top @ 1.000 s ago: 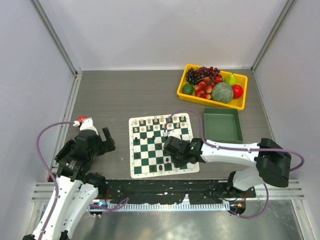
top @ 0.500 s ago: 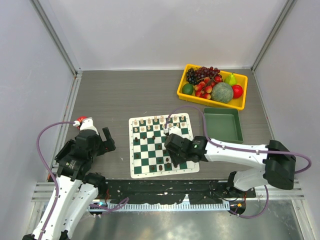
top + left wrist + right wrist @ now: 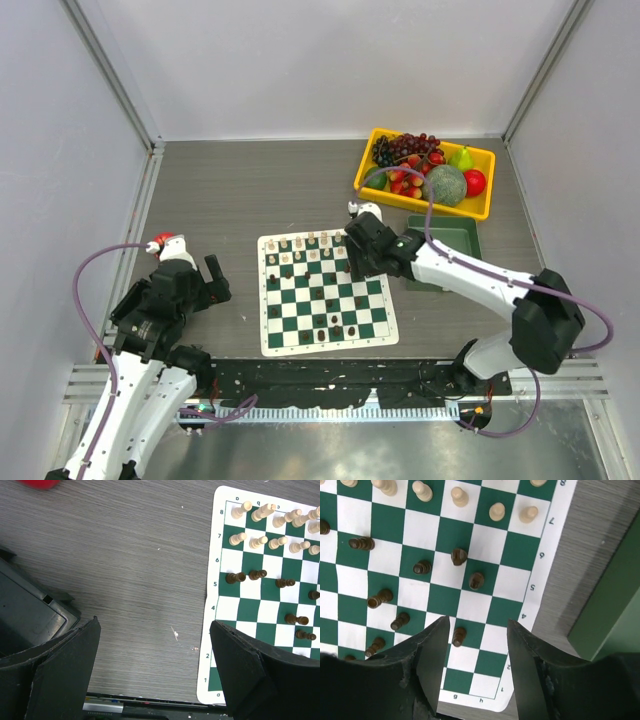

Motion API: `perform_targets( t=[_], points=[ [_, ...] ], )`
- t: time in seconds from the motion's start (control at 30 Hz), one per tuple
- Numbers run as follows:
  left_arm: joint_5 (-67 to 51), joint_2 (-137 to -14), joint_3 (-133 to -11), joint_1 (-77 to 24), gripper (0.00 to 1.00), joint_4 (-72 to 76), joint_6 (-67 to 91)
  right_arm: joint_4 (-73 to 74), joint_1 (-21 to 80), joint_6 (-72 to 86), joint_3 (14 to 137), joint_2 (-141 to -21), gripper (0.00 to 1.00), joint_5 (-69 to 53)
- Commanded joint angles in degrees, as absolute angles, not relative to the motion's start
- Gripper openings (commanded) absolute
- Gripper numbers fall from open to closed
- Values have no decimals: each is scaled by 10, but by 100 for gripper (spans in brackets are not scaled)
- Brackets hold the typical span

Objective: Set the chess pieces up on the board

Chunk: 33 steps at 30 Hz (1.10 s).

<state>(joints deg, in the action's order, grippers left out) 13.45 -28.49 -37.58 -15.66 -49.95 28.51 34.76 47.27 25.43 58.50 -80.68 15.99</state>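
Note:
The green and white board (image 3: pixel 300 300) lies in the middle of the table. Cream chess pieces (image 3: pixel 313 241) stand in two rows along its far edge, also in the right wrist view (image 3: pixel 459 497) and the left wrist view (image 3: pixel 258 542). Dark chess pieces (image 3: pixel 459 556) are scattered over the middle rows; more sit near the front edge (image 3: pixel 336 326). My right gripper (image 3: pixel 477 630) is open and empty, held above the board's far right part (image 3: pixel 357 262). My left gripper (image 3: pixel 155 630) is open and empty over bare table left of the board (image 3: pixel 213 276).
A plain green bin (image 3: pixel 445 250) stands right of the board, close to my right arm, and shows in the right wrist view (image 3: pixel 615 595). A yellow tray of fruit (image 3: pixel 425 170) is at the back right. A red and white object (image 3: pixel 165 241) lies at the left.
My right gripper has moved from the near right part of the board to its far right part. The left arm has not moved.

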Motion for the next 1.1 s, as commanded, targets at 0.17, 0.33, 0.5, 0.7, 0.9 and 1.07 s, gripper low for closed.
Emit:
perform_targets(
  t=[0.17, 0.33, 0.5, 0.7, 0.9, 1.07],
  points=[
    [135, -281, -375, -154, 99, -477, 292, 309, 460, 221, 653, -905, 48, 133],
    [135, -281, -375, -154, 99, -476, 291, 296, 457, 221, 645, -915, 45, 134],
    [134, -286, -375, -154, 99, -476, 292, 297, 445, 225, 640, -929, 38, 145],
    [134, -287, -376, -154, 99, -475, 292, 279, 432, 233, 628, -940, 38, 121],
    [134, -288, -375, -154, 99, -475, 292, 265, 430, 240, 628, -948, 40, 113],
    [134, -288, -375, -154, 99, -476, 292, 264, 427, 245, 628, -957, 38, 108]
  ],
)
